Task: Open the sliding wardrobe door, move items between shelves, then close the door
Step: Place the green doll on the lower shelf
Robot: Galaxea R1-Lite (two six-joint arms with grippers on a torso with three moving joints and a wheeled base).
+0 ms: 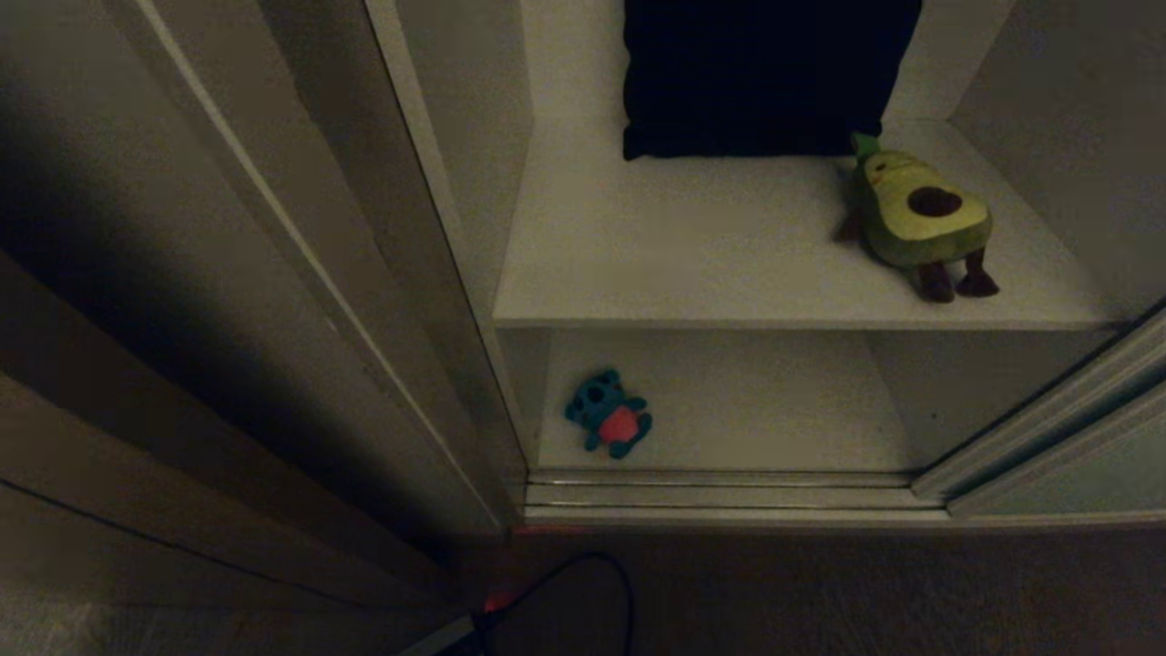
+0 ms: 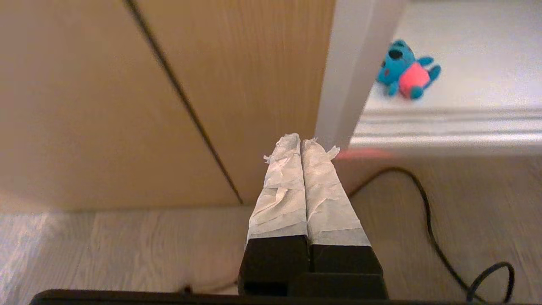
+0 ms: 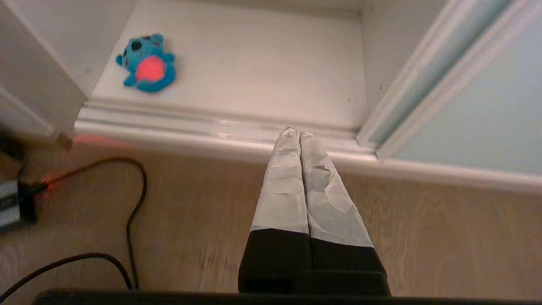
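Note:
The wardrobe stands open in the middle of the head view. A green avocado plush (image 1: 920,214) lies on the upper shelf (image 1: 683,255) at its right. A teal monster plush (image 1: 608,415) (image 2: 404,70) (image 3: 148,63) lies on the lower shelf (image 1: 756,401) (image 3: 254,63) at its left. The pale grey-green sliding wardrobe door (image 1: 1093,483) (image 3: 495,106) stands to the right of the opening. My left gripper (image 2: 301,142) is shut and empty, low over the floor before the wardrobe's left side. My right gripper (image 3: 295,132) is shut and empty too, near the floor track. Neither arm shows in the head view.
A dark cushion-like thing (image 1: 765,73) sits at the back of the upper shelf. Brown wooden boards (image 2: 106,106) (image 1: 182,319) flank the left. A ribbed floor track (image 1: 720,497) (image 3: 211,131) runs along the opening. A black cable (image 2: 427,212) (image 3: 131,203) and a grey box (image 3: 8,203) lie on the wooden floor.

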